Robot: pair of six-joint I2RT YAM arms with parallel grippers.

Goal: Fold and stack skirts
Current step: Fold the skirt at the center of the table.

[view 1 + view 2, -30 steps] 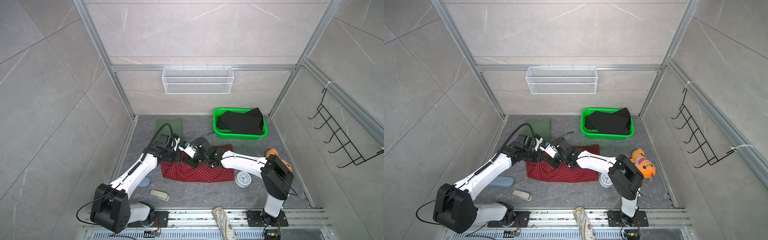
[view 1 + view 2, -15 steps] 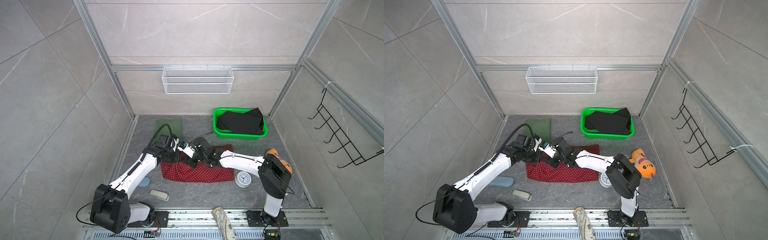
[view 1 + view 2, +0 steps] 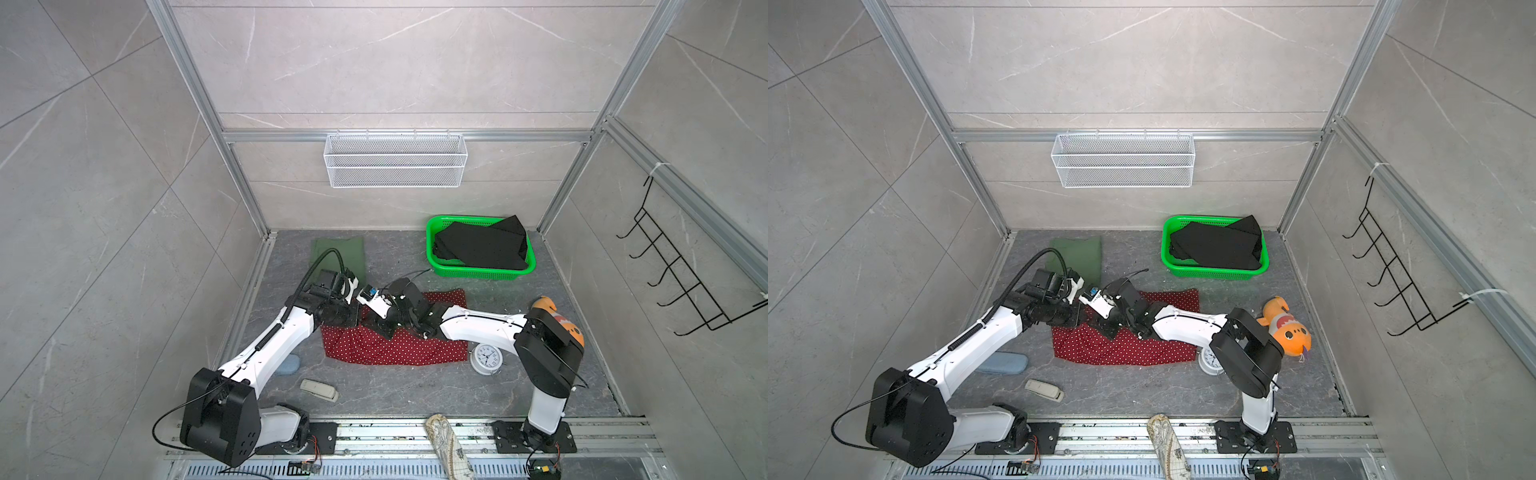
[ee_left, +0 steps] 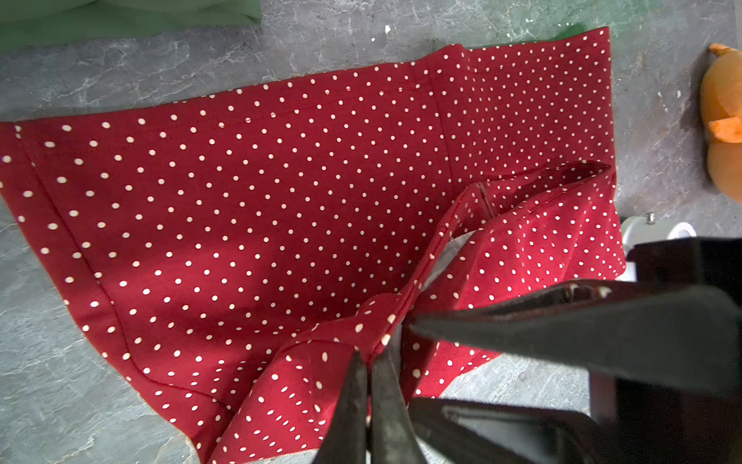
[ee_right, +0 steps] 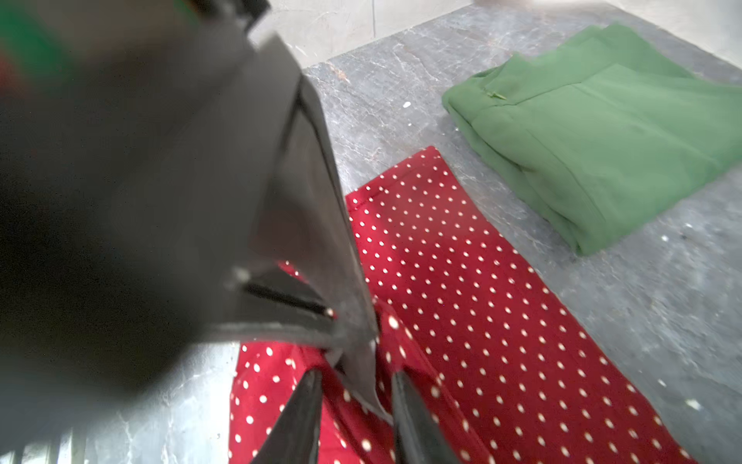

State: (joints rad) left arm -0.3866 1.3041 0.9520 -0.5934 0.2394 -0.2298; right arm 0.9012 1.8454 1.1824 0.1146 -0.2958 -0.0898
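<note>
Red polka-dot cloth skirt (image 3: 395, 351), limp, centre frame: left gripper (image 4: 369, 357) pinches its edge fold; right gripper (image 5: 355, 375) jaws narrow astride it.

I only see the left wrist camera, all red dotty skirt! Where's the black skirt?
Observer: The black skirt lies in the green basket.
Operator: Is the green skirt folded?
Observer: Yes, the olive skirt lies folded in layers, apart from the red skirt.
Operator: What's the orange blob?
Observer: An orange plush toy with a toothy mouth, beside the right arm.
</note>
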